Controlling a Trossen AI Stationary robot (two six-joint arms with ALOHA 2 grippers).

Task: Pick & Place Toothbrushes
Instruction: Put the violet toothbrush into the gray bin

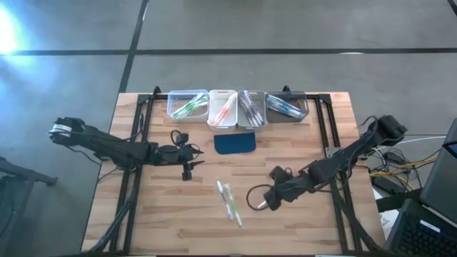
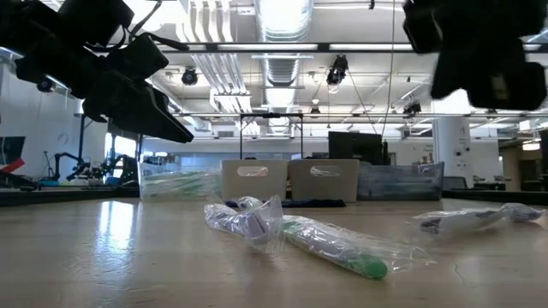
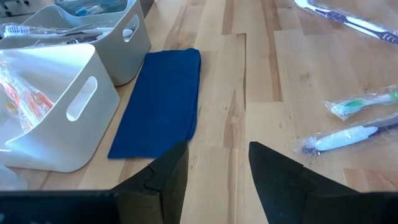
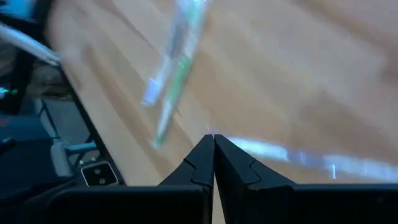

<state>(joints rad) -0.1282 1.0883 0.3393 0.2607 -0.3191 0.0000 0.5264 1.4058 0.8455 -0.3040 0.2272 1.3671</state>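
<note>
Right gripper (image 1: 261,205), low over the front centre of the table (image 1: 164,221): fingers (image 4: 233,163) pressed together with nothing seen between them. A wrapped toothbrush lies just past their tips in the right wrist view, though contact cannot be confirmed. Loose wrapped toothbrushes (image 1: 228,202) lie just to the left of this gripper, long axes running roughly front to back, slightly slanted.

Left gripper (image 1: 187,170), left of centre: fingers (image 3: 171,175) parted and empty, well apart from the toothbrushes.

Dark blue pad (image 1: 235,143), flat between the grippers and the bins. Four bins (image 1: 222,119) stand in a row at the far edge, each holding toothbrushes: green, orange-red, greyish and blue, from left to right.
</note>
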